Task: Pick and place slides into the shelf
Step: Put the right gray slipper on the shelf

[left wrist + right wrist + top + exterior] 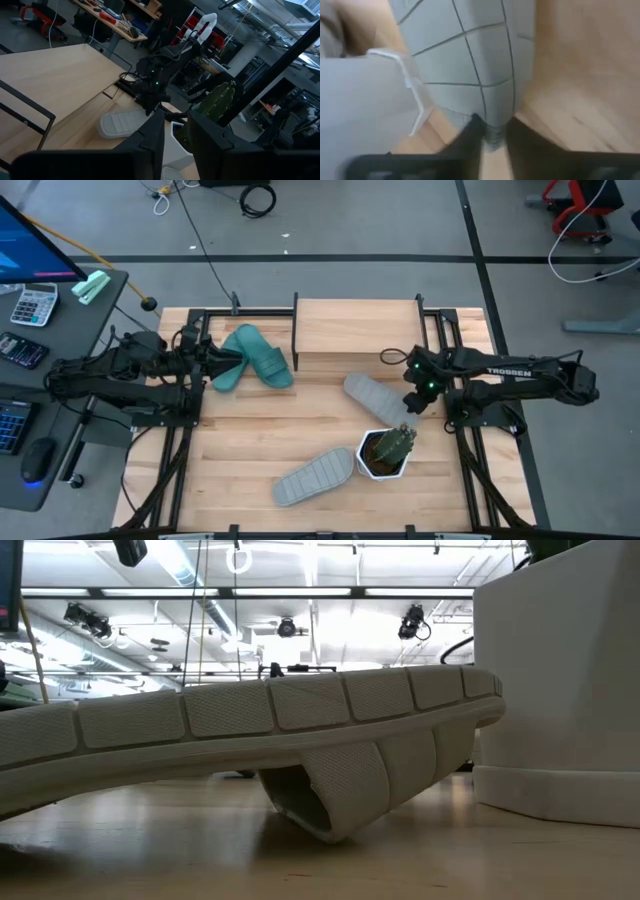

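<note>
beside the pot [383,463], ridged grey slide [470,65] sole-up, right fingers [470,137] apparently pinching its edge

The table [250,440] is pale planked wood with a smooth, faintly shiny finish. The grey slide [260,730] looks like soft matt foam, its sole cut into finely pebbled blocks. The teal slides [255,360] look matt and rubbery. The planter [560,680] is smooth matt white.

Count of items on the worktable, by kind.
Slides: two teal-green slides [252,358]; two light grey slides [315,475]; one shelf [357,330]; one potted cactus [385,452]; two robot arms [520,383].
</note>
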`<control>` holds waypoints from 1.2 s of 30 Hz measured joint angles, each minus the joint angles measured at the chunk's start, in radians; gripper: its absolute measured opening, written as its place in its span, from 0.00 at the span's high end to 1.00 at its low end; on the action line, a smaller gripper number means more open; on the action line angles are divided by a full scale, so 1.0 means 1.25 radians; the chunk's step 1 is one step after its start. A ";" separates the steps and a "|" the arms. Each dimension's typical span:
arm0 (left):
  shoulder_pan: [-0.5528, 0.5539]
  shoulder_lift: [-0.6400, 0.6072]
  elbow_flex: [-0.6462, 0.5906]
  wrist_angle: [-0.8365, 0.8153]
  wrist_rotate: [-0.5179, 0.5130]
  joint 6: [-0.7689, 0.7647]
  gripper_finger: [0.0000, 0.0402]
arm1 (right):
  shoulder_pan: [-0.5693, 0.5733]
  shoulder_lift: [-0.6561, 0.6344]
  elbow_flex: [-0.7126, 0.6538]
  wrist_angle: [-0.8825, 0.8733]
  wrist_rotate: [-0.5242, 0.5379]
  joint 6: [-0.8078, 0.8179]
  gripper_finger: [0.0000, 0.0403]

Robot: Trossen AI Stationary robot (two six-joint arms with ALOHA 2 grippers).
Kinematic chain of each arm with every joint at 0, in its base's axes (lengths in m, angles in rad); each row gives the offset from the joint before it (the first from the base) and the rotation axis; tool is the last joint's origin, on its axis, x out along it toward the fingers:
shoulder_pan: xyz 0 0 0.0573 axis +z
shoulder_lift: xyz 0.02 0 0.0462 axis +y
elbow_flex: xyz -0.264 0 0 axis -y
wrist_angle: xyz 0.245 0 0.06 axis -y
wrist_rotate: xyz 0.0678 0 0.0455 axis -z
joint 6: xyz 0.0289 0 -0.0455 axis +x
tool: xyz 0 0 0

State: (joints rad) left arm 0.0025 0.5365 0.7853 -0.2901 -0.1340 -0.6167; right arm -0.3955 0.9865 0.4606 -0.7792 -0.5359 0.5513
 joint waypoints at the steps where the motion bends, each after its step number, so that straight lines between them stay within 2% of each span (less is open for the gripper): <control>1: 0.000 0.000 0.000 0.000 0.000 0.000 0.78 | 0.003 0.000 0.000 0.003 -0.001 -0.001 0.93; 8: 0.000 0.000 0.000 0.000 0.000 0.000 0.77 | 0.038 -0.023 0.039 -0.009 -0.009 0.007 0.93; 16: 0.000 0.000 0.000 0.000 0.000 0.001 0.79 | 0.043 -0.057 0.203 -0.049 0.022 0.007 0.94; 20: 0.000 0.000 0.000 0.000 0.000 0.001 0.79 | 0.043 -0.058 0.286 -0.106 -0.002 -0.021 0.94; 23: 0.000 0.000 0.000 0.000 0.000 0.001 0.78 | 0.043 -0.054 0.337 -0.188 -0.057 -0.063 0.94; 26: 0.000 0.000 0.000 0.000 0.000 0.001 0.78 | 0.044 -0.053 0.383 -0.285 -0.072 -0.095 0.94; 31: 0.000 0.000 0.000 0.000 0.006 0.000 0.79 | 0.043 -0.052 0.482 -0.315 -0.020 -0.117 0.94; 36: 0.000 0.000 0.000 0.000 0.006 0.001 0.80 | 0.030 -0.039 0.583 -0.300 0.092 -0.167 0.94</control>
State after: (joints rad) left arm 0.0021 0.5365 0.7853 -0.2899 -0.1265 -0.6159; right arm -0.3583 0.9380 1.1889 -1.1538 -0.4204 0.3430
